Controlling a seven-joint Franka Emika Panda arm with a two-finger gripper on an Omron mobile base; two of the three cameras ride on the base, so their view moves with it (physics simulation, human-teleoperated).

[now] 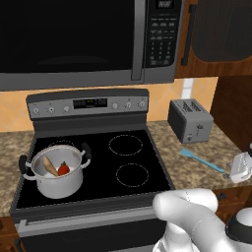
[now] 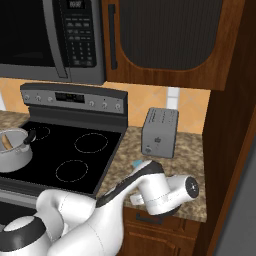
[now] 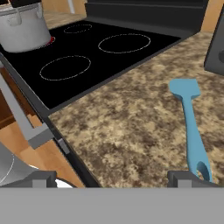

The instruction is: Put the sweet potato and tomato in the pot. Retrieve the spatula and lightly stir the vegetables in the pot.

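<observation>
pot [image 1: 58, 184]: sweet potato [image 1: 49, 166], tomato [image 1: 63, 169] inside
step: fetching spatula [image 3: 191, 127]
gripper [image 3: 118, 178]: spread, empty, near handle
next: lower, straddle handle, pinch

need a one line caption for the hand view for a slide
Open gripper hovers over the speckled granite counter near the flat blue spatula, shiny steel pot on the black stove behind.

In the right base view, the arm hides most of the spatula [image 2: 136, 163]; frame edge crops the pot [image 3: 24, 26].
</observation>
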